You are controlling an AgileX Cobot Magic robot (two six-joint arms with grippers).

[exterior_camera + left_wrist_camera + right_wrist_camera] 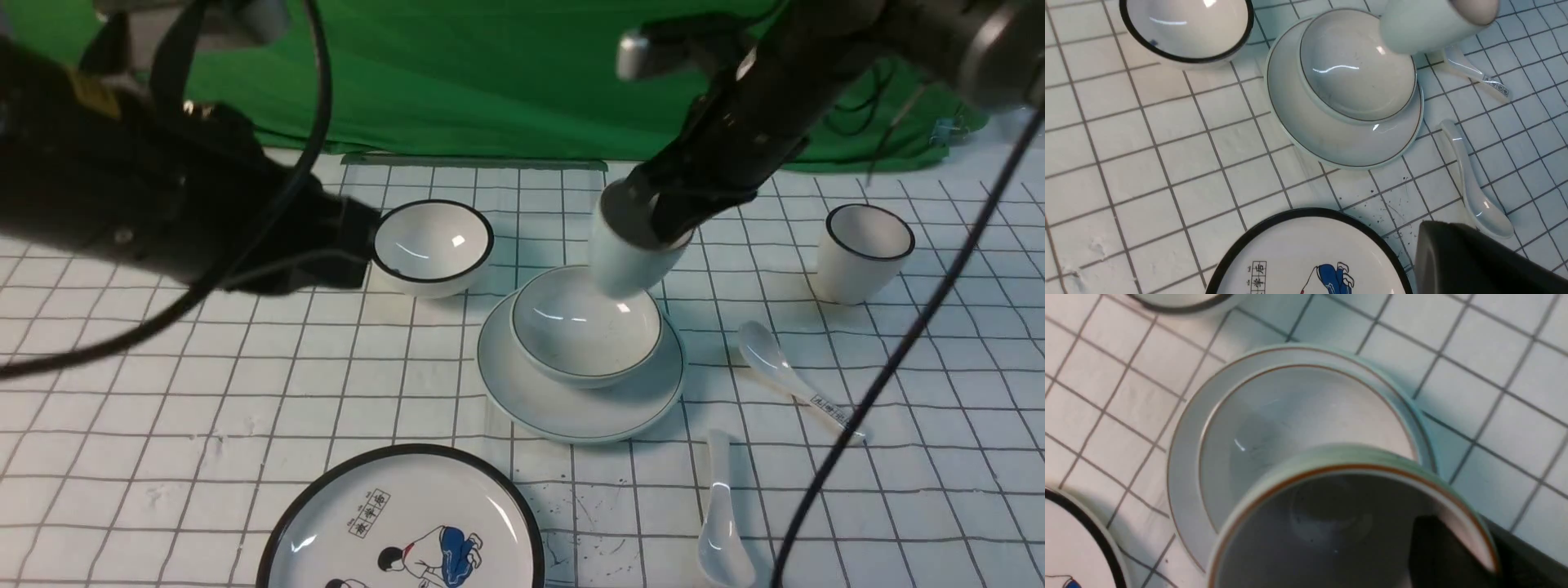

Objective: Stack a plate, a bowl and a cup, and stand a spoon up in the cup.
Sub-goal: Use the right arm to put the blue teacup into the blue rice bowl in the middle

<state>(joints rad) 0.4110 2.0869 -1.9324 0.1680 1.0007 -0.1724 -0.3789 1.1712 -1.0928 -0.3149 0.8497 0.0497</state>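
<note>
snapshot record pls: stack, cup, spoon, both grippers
stack: bowl sits on plate
cup: held tilted over bowl's far-right rim; contact unclear
right gripper: shut on cup's rim
left gripper: shut, empty, beside black-rimmed bowl
spoon: lying flat, near-right of plate, untouched
left to do: cup into bowl, spoon into cup

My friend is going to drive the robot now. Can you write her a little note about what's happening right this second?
Left gripper: shut, holding nothing.
Right gripper: shut on the cup at its rim. The cup hangs tilted over the far side of the bowl and is not set down yet.
Done: the bowl sits on the plate.
Left to do: put the cup upright in the bowl. Then pick up the plain spoon, which lies flat nearer the robot than the plate and to its right, and stand it in the cup.
</note>
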